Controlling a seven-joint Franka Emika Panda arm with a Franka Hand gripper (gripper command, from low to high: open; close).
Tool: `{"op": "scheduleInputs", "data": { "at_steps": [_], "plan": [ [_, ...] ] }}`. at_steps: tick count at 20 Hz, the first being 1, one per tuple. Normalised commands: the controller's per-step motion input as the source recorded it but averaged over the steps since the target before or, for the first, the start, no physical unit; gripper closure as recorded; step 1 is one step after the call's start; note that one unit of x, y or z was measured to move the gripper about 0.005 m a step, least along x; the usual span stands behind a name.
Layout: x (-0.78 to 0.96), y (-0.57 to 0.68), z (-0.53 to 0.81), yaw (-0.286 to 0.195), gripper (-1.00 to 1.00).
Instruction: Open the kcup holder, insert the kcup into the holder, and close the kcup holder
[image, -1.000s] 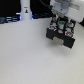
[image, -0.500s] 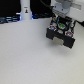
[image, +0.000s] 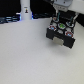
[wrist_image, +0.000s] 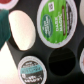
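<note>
The kcup holder (image: 60, 40) is a black box at the exterior view's right, with several pods in its slotted top tray. My gripper (image: 62, 15) hangs just over that tray; its fingertips are not clear in either view. Close up in the wrist view, a kcup (wrist_image: 56, 20) with a round green top sits in a slot of the black tray (wrist_image: 38, 48). Beside it are a plain white pod (wrist_image: 21, 30) and a dark-topped pod (wrist_image: 31, 71). One round slot (wrist_image: 59, 61) is empty. A blurred dark-green shape (wrist_image: 4, 27) fills one edge; I cannot identify it.
The holder stands on a white table (image: 25, 57). A white bottle-like object (image: 25, 9) stands at the back on the exterior view's left, with dark items (image: 9, 20) along the back edge.
My gripper has stayed over the holder's tray and seems to have risen slightly away from it. The holder and its pods have not shifted.
</note>
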Motion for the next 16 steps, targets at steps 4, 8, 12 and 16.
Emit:
{"op": "scheduleInputs", "data": {
  "at_steps": [4,8,12,16],
  "plan": [
    [0.46,-0.6,0.19,0.061,-1.0],
    [0.5,-0.58,0.11,0.059,-1.0],
    [0.62,-0.5,0.02,0.044,-1.0],
    [0.67,-0.32,0.0,0.056,-1.0]
  ]
}}
